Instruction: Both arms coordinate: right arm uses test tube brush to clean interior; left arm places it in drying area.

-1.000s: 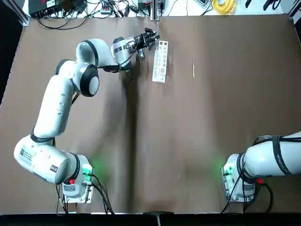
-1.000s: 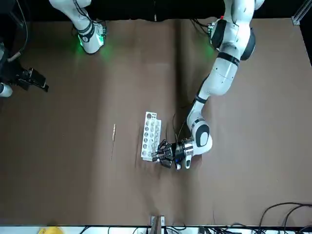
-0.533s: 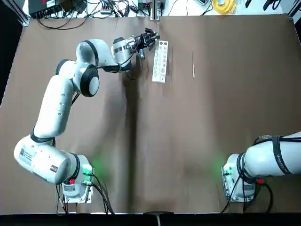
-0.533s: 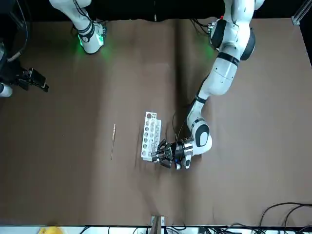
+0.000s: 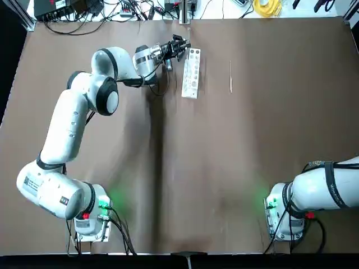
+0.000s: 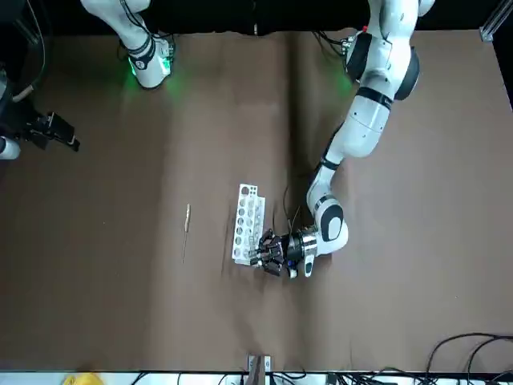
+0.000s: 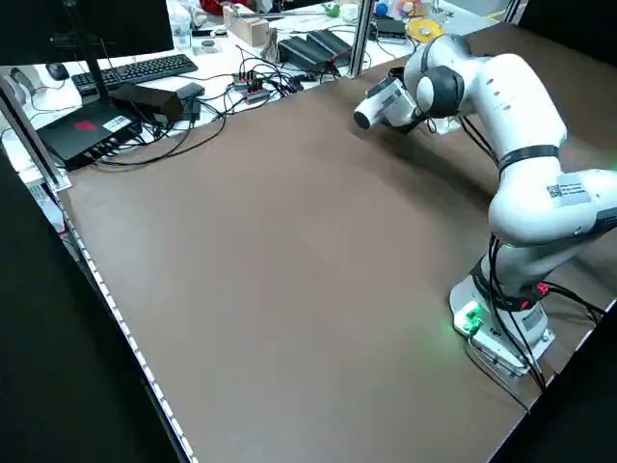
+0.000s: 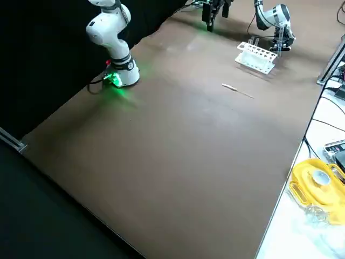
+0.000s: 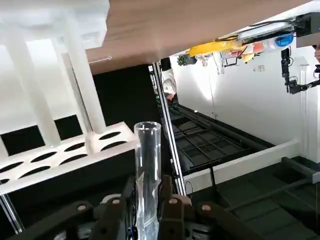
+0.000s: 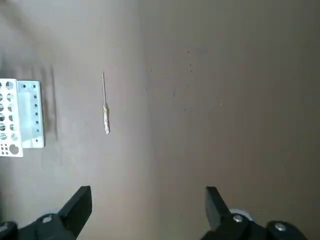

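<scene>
The left gripper (image 5: 178, 43) sits at the far end of the table (image 5: 224, 168), just beside the end of the rack (image 5: 191, 72), its fingers (image 9: 169, 212) clamped on a clear tube (image 9: 147, 165) near the tube's lower part. In the left wrist view the tube's open mouth points away from the gripper, close to the rack's row of holes. The brush (image 5: 230, 77) lies flat on the table, apart from the rack and to the right of it, touched by nothing. The right gripper (image 10: 145, 212) hangs high above the table with its jaws spread wide and empty, looking down on brush and rack.

The tube looks like thin glass or clear plastic: light, stiff, smooth and likely slippery, and brittle if pinched hard or knocked against the rack. Holding it low on the body, as now, keeps the mouth free. The brush is a very thin, light stick; I judge it best pinched near the middle or the bare handle end, and hard to lift off the flat surface
</scene>
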Available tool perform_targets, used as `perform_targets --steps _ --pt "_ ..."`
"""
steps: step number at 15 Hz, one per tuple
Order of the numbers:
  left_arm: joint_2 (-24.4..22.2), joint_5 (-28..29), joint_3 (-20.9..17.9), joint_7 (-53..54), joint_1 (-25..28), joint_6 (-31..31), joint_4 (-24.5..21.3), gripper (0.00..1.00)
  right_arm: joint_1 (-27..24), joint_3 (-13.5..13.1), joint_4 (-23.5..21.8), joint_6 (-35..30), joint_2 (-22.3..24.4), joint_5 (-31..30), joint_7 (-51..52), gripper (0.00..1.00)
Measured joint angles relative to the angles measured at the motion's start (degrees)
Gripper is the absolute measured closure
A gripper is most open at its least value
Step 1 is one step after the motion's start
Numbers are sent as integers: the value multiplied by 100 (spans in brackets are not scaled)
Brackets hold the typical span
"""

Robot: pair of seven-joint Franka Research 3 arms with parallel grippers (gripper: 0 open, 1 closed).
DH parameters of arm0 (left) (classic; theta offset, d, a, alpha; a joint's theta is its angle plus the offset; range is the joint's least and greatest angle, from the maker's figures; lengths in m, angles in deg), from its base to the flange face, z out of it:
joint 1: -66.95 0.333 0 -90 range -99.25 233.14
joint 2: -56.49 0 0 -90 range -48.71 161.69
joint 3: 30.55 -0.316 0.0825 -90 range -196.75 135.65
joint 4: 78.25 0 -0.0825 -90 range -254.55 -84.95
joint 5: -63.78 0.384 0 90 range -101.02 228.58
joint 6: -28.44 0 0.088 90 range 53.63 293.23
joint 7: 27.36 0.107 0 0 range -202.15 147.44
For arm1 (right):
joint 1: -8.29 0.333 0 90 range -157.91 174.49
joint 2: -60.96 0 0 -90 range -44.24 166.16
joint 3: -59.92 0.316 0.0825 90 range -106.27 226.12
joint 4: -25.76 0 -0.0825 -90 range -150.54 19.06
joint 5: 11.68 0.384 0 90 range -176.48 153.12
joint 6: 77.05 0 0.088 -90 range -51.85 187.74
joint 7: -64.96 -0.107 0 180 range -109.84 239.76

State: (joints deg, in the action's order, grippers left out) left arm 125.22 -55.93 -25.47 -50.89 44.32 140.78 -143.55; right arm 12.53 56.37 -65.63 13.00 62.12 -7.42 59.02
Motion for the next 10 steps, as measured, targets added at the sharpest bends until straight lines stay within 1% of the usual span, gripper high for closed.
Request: perform_targets --steps 10 --pt "19 0 0 34 -17 0 6 77 -2 -2 0 41 0 0 0 0"
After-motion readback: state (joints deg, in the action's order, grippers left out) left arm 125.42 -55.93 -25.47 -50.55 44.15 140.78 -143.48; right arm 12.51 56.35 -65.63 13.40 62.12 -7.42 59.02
